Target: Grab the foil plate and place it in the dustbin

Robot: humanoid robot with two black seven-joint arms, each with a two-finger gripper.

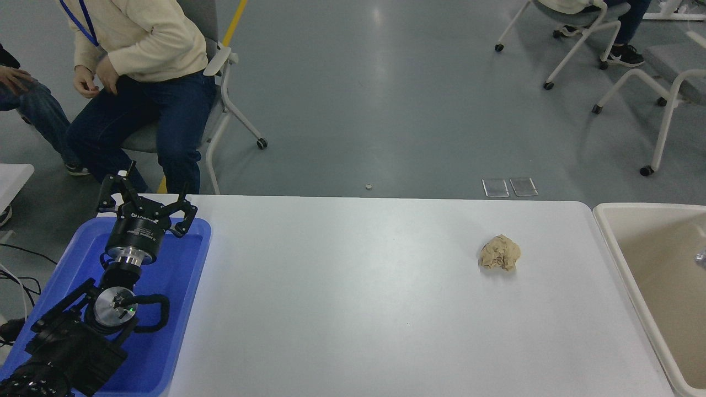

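Observation:
Only a small silver corner of the foil plate (701,257) shows at the right edge of the head view, inside the outline of the beige dustbin (618,248); the rest is cut off by the frame. Whether it rests in the bin or hangs above it cannot be told. The right arm and its gripper are out of view. My left gripper (144,194) is parked at the lower left over the blue tray, its fingers spread open with nothing in them.
A small tan crumpled lump (499,253) lies on the white table (353,298) right of centre. The blue tray (165,286) sits at the table's left end. A person in a cream top (138,33) sits beyond the far left; wheeled chairs (634,82) stand at the far right.

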